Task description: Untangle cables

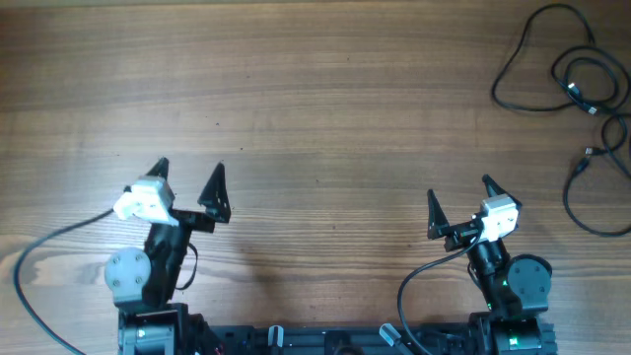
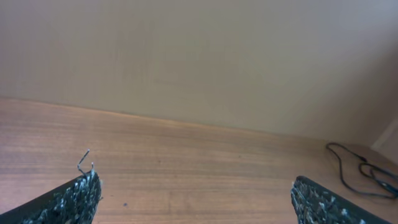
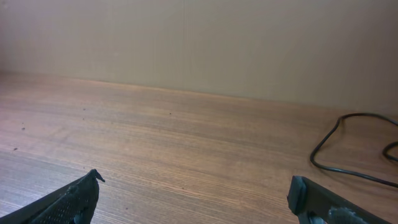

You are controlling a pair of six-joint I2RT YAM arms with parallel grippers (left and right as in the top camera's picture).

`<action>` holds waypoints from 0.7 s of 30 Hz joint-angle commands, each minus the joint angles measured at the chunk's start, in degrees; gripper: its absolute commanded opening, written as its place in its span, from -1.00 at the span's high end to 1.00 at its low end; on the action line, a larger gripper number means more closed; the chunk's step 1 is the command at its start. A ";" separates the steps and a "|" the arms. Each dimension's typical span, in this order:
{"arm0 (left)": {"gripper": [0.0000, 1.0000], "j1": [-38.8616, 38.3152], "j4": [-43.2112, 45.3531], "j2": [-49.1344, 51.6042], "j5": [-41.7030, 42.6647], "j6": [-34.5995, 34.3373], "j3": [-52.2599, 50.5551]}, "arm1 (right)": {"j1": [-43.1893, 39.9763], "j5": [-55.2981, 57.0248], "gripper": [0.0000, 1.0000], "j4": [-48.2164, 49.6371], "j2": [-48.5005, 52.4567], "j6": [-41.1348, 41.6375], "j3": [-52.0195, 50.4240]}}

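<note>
The cables [image 1: 577, 84] are thin black cords with small plug ends, lying in loose overlapping loops at the table's far right. They also show in the left wrist view [image 2: 360, 171] and in the right wrist view [image 3: 348, 146]. My left gripper [image 1: 189, 177] is open and empty near the front left, far from the cables; its fingertips frame bare wood in its own view [image 2: 193, 199]. My right gripper [image 1: 461, 195] is open and empty at the front right, well short of the cables, over bare wood [image 3: 196, 193].
The wooden table [image 1: 315, 108] fills the view. A thicker black arm wire [image 1: 39, 256] curves along the front left, and another [image 1: 419, 286] loops beside the right arm's base. A plain wall stands behind the table's far edge.
</note>
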 commanded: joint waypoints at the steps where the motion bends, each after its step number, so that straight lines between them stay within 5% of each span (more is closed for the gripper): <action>1: -1.00 0.22 0.09 -6.47 -0.15 1.49 -4.22 | -0.22 -0.46 -0.99 0.17 -0.24 0.63 -0.07; 6: -1.00 -3.65 -2.47 -12.13 -1.62 11.82 -6.67 | -0.22 -0.46 -0.99 0.17 -0.24 0.61 -0.07; 12: -1.00 -3.91 -14.49 -20.79 -4.28 11.80 -10.84 | -0.22 -0.46 -1.00 0.17 -0.24 0.61 -0.07; 21: -1.00 -4.09 -14.03 -20.72 -4.46 11.78 -10.97 | -0.22 -0.46 -0.99 0.17 -0.24 0.61 -0.07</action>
